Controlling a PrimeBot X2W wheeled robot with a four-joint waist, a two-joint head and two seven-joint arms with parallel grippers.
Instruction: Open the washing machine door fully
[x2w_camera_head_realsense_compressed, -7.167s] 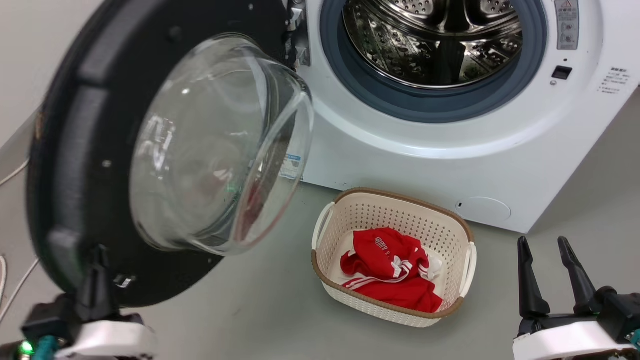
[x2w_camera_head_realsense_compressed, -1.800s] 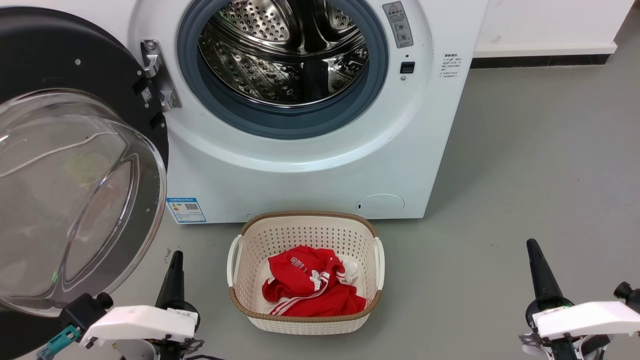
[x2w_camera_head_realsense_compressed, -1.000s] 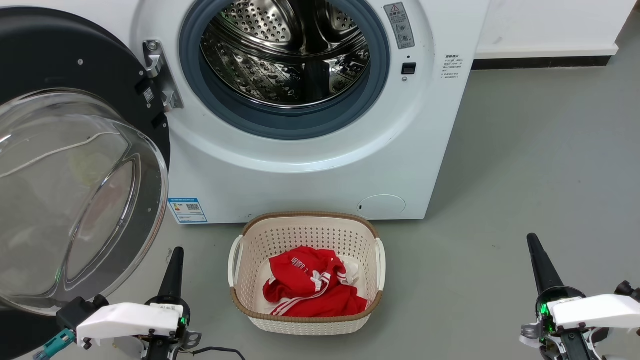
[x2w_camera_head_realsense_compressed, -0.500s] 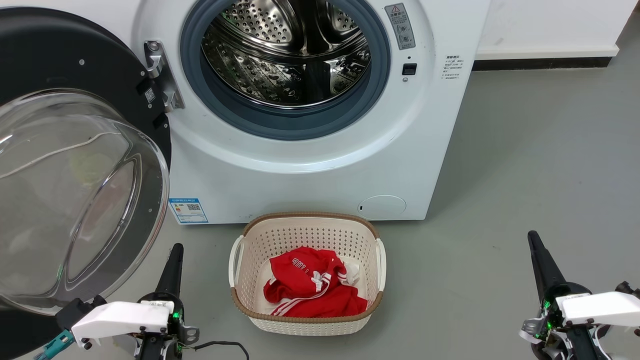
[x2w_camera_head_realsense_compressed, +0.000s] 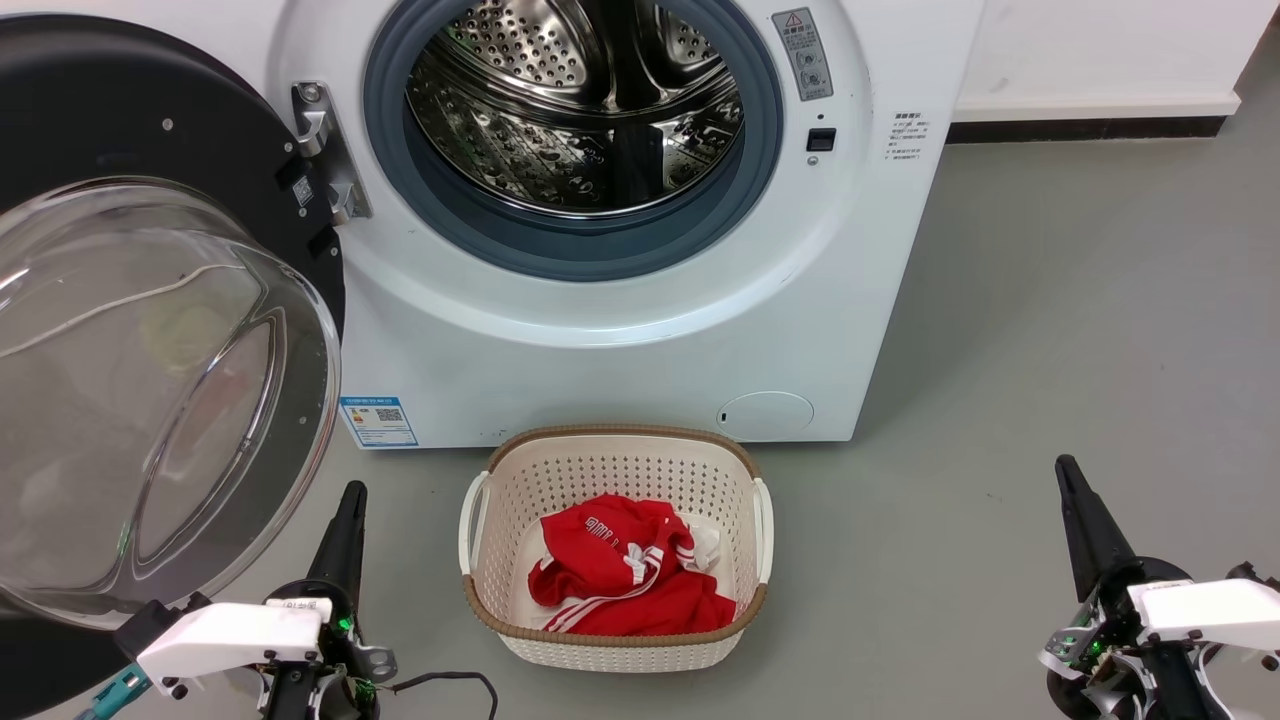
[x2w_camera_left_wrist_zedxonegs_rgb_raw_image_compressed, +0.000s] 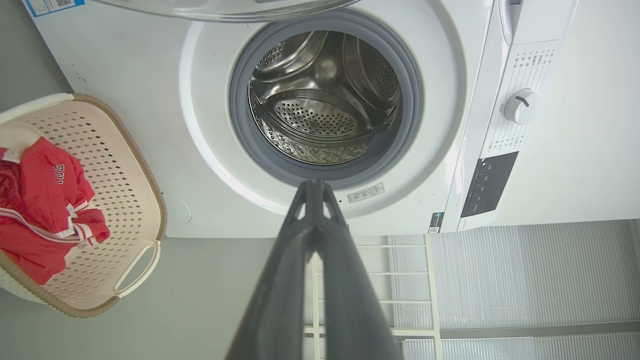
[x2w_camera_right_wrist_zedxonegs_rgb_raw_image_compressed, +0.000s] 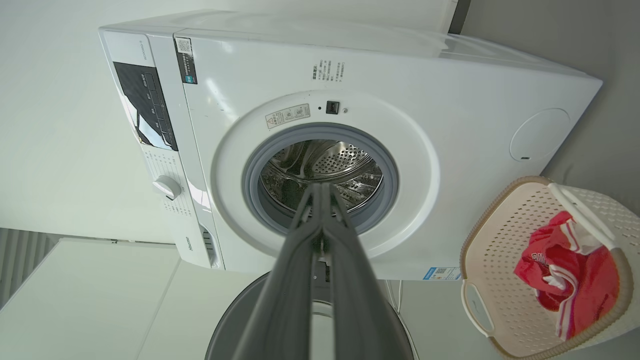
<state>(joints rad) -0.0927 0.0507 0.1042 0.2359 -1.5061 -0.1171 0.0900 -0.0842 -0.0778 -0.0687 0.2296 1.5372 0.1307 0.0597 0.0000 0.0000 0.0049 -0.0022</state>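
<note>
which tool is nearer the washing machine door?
Left. The left tool sits close beside the washing machine door; the right tool is far off, beyond the laundry basket.

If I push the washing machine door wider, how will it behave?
The washing machine door probably swings as one rigid disc about its metal hinge. Its bulging glass window likely makes it heavy, and slippery to push on.
</note>
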